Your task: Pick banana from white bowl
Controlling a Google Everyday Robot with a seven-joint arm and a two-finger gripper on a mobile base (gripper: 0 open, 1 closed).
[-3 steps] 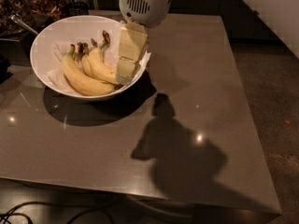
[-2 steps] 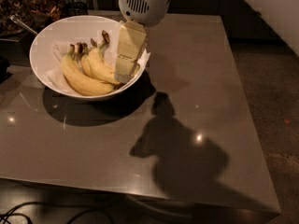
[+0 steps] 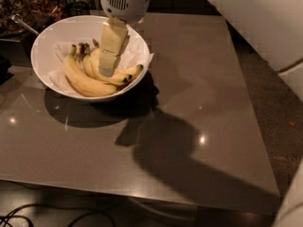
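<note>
The white bowl (image 3: 49, 34) stands at the table's far left, lined with crumpled white paper. Several yellow bananas lie in it. The long ones (image 3: 81, 79) curve along the left and front with their stems together at the back. A shorter banana (image 3: 121, 76) with a dark tip lies at the right, partly hidden. My gripper (image 3: 107, 71) comes down from the white wrist housing (image 3: 124, 1) above the bowl, its tip still well above the bananas.
The bowl sits on a glossy grey-brown table (image 3: 189, 103). Dark clutter and a metal utensil (image 3: 21, 23) lie beyond the bowl at the far left. A white body part (image 3: 265, 22) fills the upper right. Cables (image 3: 19, 216) lie on the floor below the front edge.
The gripper has moved left from the bowl's right rim to well above the bananas. The bowl and bananas have not moved.
</note>
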